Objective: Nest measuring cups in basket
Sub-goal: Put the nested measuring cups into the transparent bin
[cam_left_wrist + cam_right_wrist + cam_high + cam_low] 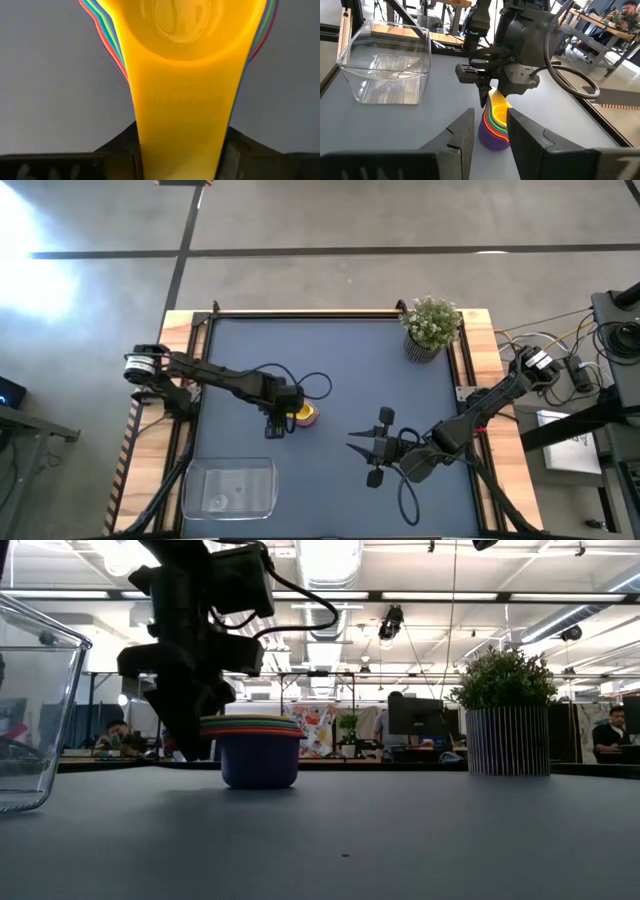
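The measuring cups (495, 127) sit nested in one stack, a purple one outermost and a yellow one (185, 30) innermost. The stack stands on its base on the dark table, left of the middle (305, 415). Their flat handles lie stacked, pointing toward my left gripper (283, 418), which reaches down steeply and is open around them. My right gripper (362, 445) hovers open to the right of the stack, with nothing between its fingers. The clear basket (192, 480) stands near the table's front left. My left gripper holds its two open fingers on either side of the stacked handles' long edges (180, 145), the yellow handle on top. The fingers (485, 95) come from above, pointing steeply down. The stack stands upright with its base (260, 778) on the table.
A potted plant (430, 328) stands at the table's far right corner. The basket's tall clear wall (35, 710) rises close to the low camera on the left. Bare table lies between the stack and the basket.
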Robot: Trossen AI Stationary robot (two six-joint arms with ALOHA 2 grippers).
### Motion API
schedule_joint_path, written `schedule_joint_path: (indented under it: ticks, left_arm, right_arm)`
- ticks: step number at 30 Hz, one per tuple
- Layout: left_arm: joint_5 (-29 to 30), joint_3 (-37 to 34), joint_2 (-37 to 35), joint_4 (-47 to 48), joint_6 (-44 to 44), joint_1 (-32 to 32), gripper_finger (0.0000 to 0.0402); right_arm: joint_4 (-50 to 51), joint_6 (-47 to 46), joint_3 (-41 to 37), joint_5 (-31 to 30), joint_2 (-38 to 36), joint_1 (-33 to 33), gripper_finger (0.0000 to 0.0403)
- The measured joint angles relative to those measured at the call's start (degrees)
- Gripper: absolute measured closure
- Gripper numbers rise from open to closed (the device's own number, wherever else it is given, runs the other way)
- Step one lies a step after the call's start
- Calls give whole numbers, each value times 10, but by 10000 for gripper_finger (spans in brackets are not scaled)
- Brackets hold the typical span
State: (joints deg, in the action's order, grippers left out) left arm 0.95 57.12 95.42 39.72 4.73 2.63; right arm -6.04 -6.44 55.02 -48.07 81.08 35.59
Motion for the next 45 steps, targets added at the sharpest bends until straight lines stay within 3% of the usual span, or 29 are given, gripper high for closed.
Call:
schedule_joint_path:
  ticks: [2, 9, 15, 21, 32, 40, 45]
  left_arm:
    - [0, 0, -1, 0, 4, 0, 253]
    - [0, 0, -5, 4, 12, 0, 128]
    - [3, 10, -11, 27, 18, 0, 91]
    - [14, 13, -25, 30, 18, 0, 106]
    - [16, 13, -9, 28, 23, 0, 177]
    - [28, 12, -6, 27, 22, 0, 278]
    - [27, 12, -6, 27, 18, -1, 277]
  right_arm:
    - [0, 0, 0, 0, 0, 0, 301]
    - [0, -2, 0, 0, 0, 0, 301]
    - [0, -2, -5, 0, 0, 0, 301]
    - [0, -2, -5, 0, 0, 0, 301]
    - [-1, -2, -5, 0, 0, 0, 301]
    - [-1, -2, -6, 0, 0, 0, 301]
    - [-1, -2, -6, 0, 0, 0, 301]
